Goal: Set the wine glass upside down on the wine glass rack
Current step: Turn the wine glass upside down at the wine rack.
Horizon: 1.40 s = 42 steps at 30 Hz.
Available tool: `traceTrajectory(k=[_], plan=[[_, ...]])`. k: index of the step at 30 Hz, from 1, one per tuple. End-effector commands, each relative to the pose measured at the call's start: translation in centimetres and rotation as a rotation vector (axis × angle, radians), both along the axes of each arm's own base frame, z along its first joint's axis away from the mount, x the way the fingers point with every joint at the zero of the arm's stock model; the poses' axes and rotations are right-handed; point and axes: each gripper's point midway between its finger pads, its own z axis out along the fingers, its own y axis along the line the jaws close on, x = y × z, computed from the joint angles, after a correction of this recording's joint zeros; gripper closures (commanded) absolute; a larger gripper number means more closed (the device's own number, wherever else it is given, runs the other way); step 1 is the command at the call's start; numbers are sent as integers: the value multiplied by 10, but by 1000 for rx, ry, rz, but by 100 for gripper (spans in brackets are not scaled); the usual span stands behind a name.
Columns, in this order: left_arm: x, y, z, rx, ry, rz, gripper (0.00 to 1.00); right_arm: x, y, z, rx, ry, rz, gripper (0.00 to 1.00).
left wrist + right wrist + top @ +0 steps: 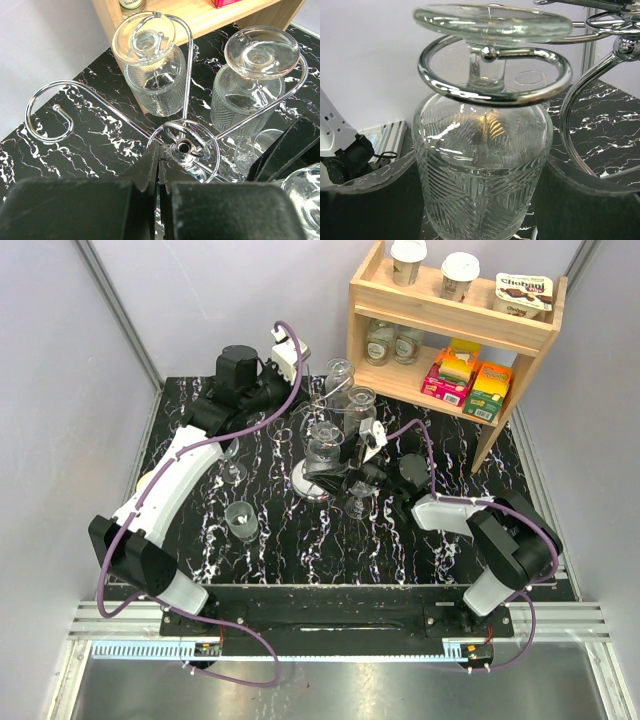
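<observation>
The silver wire wine glass rack (312, 483) stands mid-table; its hub (183, 146) shows from above in the left wrist view. My right gripper (328, 455) is shut on the ribbed bowl of an upside-down wine glass (482, 165). Its fingers (367, 200) press the bowl on both sides. The stem sits inside a curled rack arm (495, 75) with the foot above the ring. My left gripper (159, 150) is shut, tips against the ring round the rack's hub; I cannot tell if it pinches the wire. Two more glasses (150, 65) (255, 75) hang upside down on other arms.
One curled arm (47, 117) is bare. Loose glasses stand on the black marbled table at the left (242, 520) (232, 468) and by the rack's base (357, 498). A wooden shelf unit (450, 330) with cups and boxes stands at the back right.
</observation>
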Motion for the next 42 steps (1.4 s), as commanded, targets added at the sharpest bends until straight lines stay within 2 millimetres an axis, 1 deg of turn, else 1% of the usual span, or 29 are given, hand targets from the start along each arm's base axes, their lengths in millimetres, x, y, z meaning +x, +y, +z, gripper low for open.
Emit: traceTrajectory(k=[1, 7, 12, 15, 20, 27, 30, 31, 33, 34, 35, 37, 39, 40, 42], plan=[[4, 8, -1, 16, 9, 36, 100, -26, -16, 73, 177, -262, -2, 100], [3, 10, -3, 13, 23, 39, 100, -37, -25, 77, 182, -277, -3, 100], [4, 12, -3, 9, 27, 42, 100, -39, -27, 73, 175, -270, -6, 100], [4, 11, -5, 10, 32, 39, 100, -36, -27, 68, 168, -254, -15, 100], [3, 13, -2, 7, 26, 39, 100, -21, -34, 68, 173, -237, -69, 100], [3, 12, -4, 4, 32, 34, 100, -21, -42, 69, 166, -248, -81, 100], [3, 13, -2, 1, 28, 35, 100, -18, -42, 65, 153, -251, -91, 100], [3, 13, -1, 2, 25, 35, 100, -18, -40, 62, 144, -250, -90, 94], [2, 13, 1, 1, 22, 32, 100, -16, -38, 55, 123, -252, -85, 77], [2, 13, 1, 0, 20, 32, 100, -16, -37, 53, 118, -256, -79, 66], [2, 13, 1, 0, 21, 31, 100, -14, -37, 50, 107, -256, -83, 59], [2, 14, 2, 0, 21, 32, 100, -12, -35, 44, 84, -259, -90, 51], [2, 13, 5, -4, 14, 31, 100, -10, -35, 40, 62, -276, -98, 28], [1, 13, 7, -7, 8, 29, 100, -9, -35, 37, 50, -277, -107, 23], [1, 13, 11, -14, 5, 26, 100, -8, -36, 34, 29, -277, -117, 19]])
